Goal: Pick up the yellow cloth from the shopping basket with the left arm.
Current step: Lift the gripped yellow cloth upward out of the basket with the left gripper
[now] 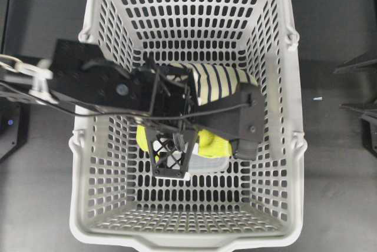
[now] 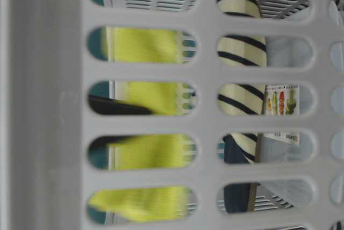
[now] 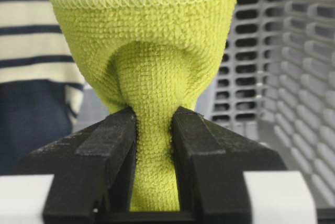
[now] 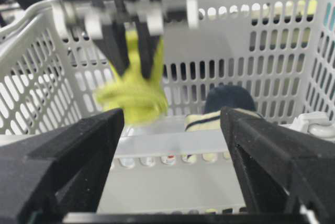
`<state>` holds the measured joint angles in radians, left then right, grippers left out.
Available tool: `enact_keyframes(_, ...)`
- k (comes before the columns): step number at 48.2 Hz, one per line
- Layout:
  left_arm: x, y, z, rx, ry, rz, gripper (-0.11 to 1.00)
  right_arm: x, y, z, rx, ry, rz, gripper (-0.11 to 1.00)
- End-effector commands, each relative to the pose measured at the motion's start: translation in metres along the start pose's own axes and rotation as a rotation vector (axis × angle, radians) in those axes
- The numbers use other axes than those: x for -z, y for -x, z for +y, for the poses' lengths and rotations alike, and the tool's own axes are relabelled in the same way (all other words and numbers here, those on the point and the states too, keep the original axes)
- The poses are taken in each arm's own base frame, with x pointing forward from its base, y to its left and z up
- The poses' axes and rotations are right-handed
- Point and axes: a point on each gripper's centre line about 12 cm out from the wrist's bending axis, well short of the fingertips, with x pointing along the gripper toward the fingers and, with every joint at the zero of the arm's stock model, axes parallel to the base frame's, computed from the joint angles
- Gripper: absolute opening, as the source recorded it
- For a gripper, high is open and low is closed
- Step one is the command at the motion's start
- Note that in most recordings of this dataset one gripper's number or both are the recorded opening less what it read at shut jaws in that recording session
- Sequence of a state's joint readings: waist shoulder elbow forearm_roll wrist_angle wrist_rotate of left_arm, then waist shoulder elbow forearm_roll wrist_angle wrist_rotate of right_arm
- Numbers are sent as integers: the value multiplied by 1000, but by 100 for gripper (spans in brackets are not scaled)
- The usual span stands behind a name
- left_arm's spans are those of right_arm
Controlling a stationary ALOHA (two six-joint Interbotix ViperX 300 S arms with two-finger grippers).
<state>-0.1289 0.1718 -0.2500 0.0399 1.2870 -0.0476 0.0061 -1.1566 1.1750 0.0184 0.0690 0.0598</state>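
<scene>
The yellow cloth (image 3: 146,51) is pinched between my left gripper's (image 3: 154,130) black fingers and bunches out beyond them. From overhead, the left gripper (image 1: 172,155) is inside the grey shopping basket (image 1: 294,87), and the cloth (image 1: 213,143) shows on both sides of it. In the right wrist view the cloth (image 4: 133,96) hangs from the left gripper (image 4: 133,59), clear of the basket floor. The table-level view shows the cloth (image 2: 145,95) through the wall slots. My right gripper (image 4: 171,114) is open and empty outside the basket rim (image 4: 172,143). It is at the right edge (image 1: 340,89) from overhead.
A cream-and-navy striped slipper (image 1: 218,81) lies in the basket behind the cloth and shows in the left wrist view (image 3: 31,51). A clear packet (image 1: 207,165) with a printed label (image 2: 282,101) lies on the basket floor. The basket's slotted walls (image 3: 293,51) stand close around the left gripper.
</scene>
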Motion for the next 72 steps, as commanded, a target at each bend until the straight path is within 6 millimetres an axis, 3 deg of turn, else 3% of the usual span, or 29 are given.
enact_keyframes(1, -15, 62, -2, 2, 0, -95, 18, -3, 0, 0, -2, -1, -8, 72)
enact_keyframes(5, -24, 94, -3, 5, 0, -137, 18, -3, 0, 1, -2, -1, -9, 72)
enact_keyframes(12, -30, 114, -4, 7, 0, -137, 18, -3, 0, 0, -1, -2, -9, 72)
enact_keyframes(72, -33, 99, 3, -3, 17, -60, 18, -5, 2, 1, -3, -4, -23, 72)
